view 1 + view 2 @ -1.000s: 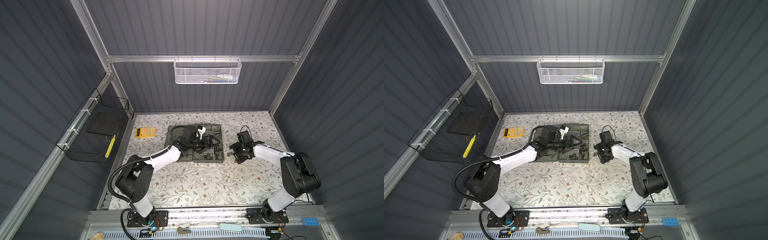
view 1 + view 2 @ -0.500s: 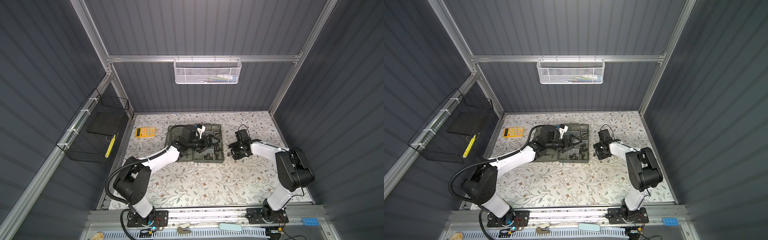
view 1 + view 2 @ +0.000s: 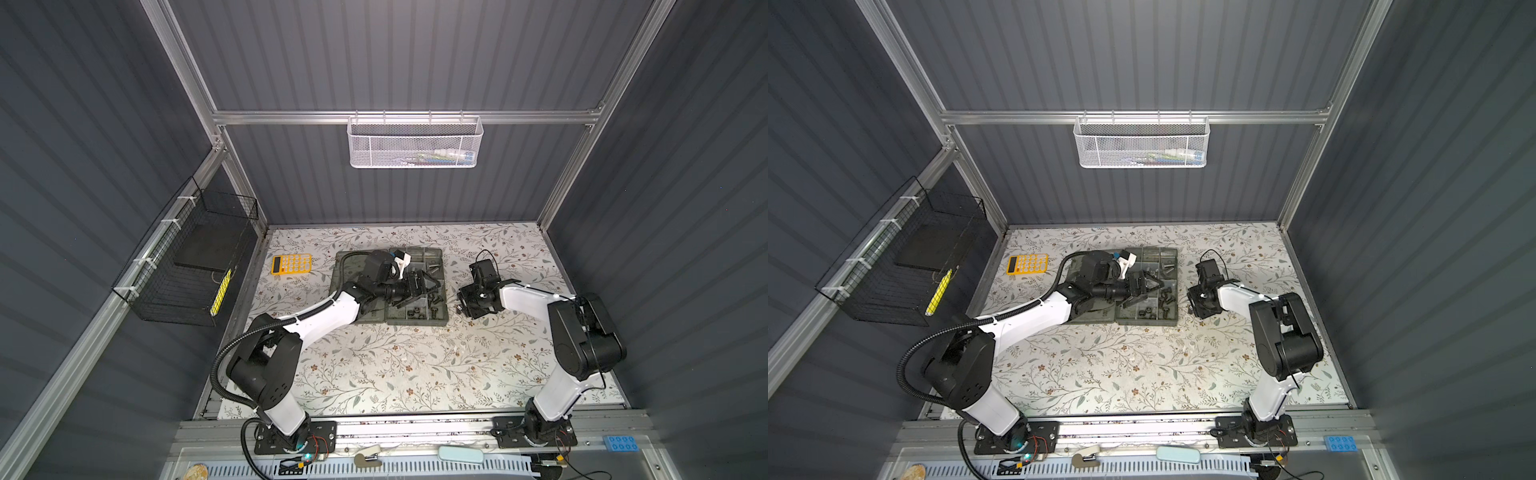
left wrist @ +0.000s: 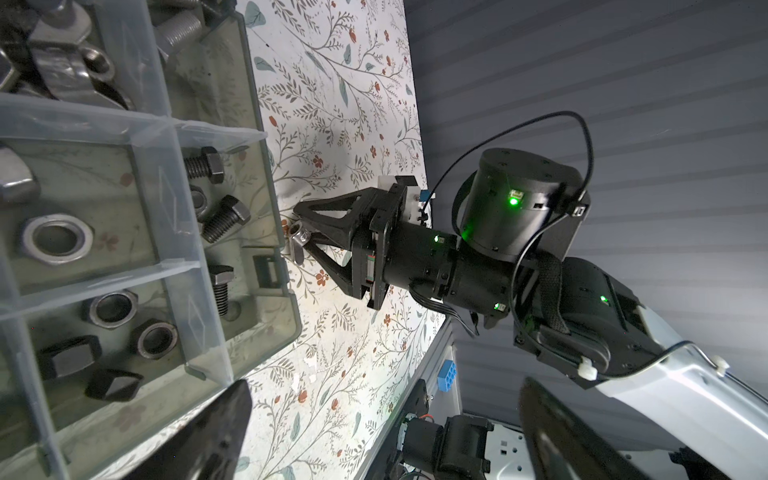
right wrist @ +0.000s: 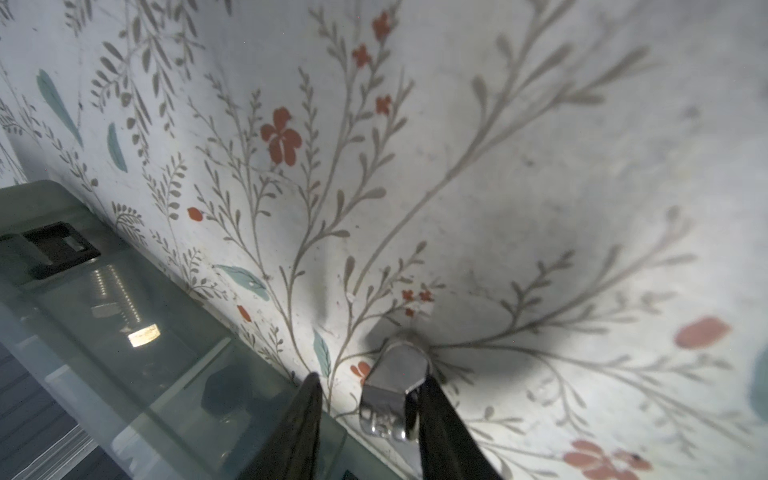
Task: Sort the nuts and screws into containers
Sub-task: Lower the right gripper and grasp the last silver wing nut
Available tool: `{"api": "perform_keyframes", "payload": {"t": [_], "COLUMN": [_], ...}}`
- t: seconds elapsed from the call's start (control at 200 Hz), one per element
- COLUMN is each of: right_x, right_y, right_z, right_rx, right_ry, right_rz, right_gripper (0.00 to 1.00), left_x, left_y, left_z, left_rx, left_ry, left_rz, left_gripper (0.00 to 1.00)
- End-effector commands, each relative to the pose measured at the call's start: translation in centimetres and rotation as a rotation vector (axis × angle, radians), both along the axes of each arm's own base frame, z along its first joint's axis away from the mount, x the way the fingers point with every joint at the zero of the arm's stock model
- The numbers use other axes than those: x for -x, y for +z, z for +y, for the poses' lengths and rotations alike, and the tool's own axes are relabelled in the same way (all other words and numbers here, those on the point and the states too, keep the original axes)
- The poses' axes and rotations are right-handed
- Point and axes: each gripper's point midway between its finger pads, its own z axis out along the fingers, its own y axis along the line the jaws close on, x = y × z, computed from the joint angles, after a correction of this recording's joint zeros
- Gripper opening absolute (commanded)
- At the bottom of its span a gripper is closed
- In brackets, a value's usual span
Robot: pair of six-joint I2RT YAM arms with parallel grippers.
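Note:
On the floral mat just beside the case lies a silver screw (image 5: 395,374) with a hex head. My right gripper (image 5: 370,380) stands over it, partly open and closing. One finger touches the screw and a gap shows on the other side. The left wrist view shows the same screw (image 4: 298,240) at that gripper's tips. My left gripper (image 4: 382,440) hovers wide open over the containers (image 3: 417,311), holding nothing. Those cells hold black screws (image 4: 220,214), a silver nut (image 4: 56,239) and dark nuts (image 4: 156,338). Both top views show the right gripper (image 3: 1192,306) low by the case's right edge.
The case's flat lid (image 3: 349,266) lies under my left arm. At the back left sits a yellow calculator (image 3: 291,263). A black wire basket (image 3: 195,266) hangs on the left wall and a white mesh basket (image 3: 415,143) on the back rail.
My right gripper's jaws have narrowed round the silver screw, and that arm has edged toward the case. The left arm has barely moved.

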Motion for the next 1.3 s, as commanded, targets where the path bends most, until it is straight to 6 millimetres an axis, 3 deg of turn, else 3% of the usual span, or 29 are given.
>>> {"api": "perform_keyframes", "payload": {"t": [0.0, 0.33, 0.775, 1.296], "right_x": [0.7, 1.2, 1.9, -0.1], "right_y": [-0.9, -1.4, -2.6, -0.1], "right_z": [0.3, 0.8, 1.2, 2.4], "right_rx": [-0.005, -0.002, -0.027, -0.087], "right_ry": [0.01, 0.06, 0.085, 0.185], "right_rz": [0.027, 0.041, 0.057, -0.105], "right_gripper": [0.39, 0.38, 0.24, 0.18], "left_x": [0.2, 0.1, 0.2, 0.4], "left_y": [-0.2, -0.4, -0.4, 0.5], "left_z": [-0.4, -0.6, -0.8, -0.8], "left_rx": [-0.03, -0.063, -0.119, -0.161], "left_ry": [-0.018, -0.021, -0.022, -0.031], "left_rz": [-0.003, -0.002, -0.017, -0.05], "left_gripper": [1.0, 1.0, 1.0, 1.0]}}
